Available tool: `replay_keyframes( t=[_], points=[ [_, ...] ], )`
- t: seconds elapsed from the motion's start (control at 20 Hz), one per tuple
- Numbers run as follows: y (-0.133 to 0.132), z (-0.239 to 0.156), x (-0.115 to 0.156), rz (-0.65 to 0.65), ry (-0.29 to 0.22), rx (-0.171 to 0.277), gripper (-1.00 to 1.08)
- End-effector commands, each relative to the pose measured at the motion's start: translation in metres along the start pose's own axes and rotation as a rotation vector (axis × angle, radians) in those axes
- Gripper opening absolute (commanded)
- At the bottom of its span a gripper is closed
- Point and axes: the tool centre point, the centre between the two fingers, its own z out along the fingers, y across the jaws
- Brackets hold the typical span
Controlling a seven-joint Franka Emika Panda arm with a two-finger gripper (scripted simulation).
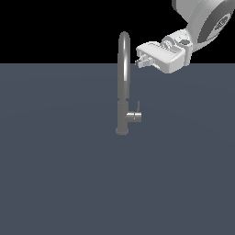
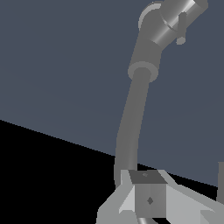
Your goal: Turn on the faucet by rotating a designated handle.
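The gripper (image 1: pixel 139 60) hangs high beside the arch of the spout, its fingers (image 1: pixel 143 62) pointing toward the exterior view's left. They grip nothing; how wide they stand apart I cannot tell from either view. The faucet (image 1: pixel 123 82) stands upright on the dark grey floor (image 1: pixel 55 174), and the handle (image 1: pixel 134 116) juts from its thicker lower body toward the exterior view's right, well below the gripper and untouched.

As a judgement, the handle is rigid smooth metal, likely slippery, and should turn only about its own axis; the thin lever rod at its tip looks the best place to push or pinch.

The exterior view shows the height gap between gripper and handle. The wrist view shows the faucet (image 2: pixel 135 109) along its length, the handle (image 2: pixel 179 22) far from the camera, and one finger (image 2: pixel 148 197) close up
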Motion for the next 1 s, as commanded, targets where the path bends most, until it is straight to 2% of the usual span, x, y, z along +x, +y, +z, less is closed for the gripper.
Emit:
replay_keyframes(
  t=[0.0, 0.3, 0.55, 0.75, 0.95],
  points=[
    [0.000, 0.002, 0.023, 0.053, -0.052, 0.053, -1.00],
    [0.005, 0.011, 0.077, 0.181, -0.172, 0.180, -1.00],
    [0.011, 0.023, 0.113, 0.268, -0.254, 0.266, -1.00],
    [0.015, 0.032, 0.132, 0.318, -0.300, 0.315, -1.00],
    [0.018, 0.037, 0.143, 0.346, -0.325, 0.342, -1.00]
  ],
)
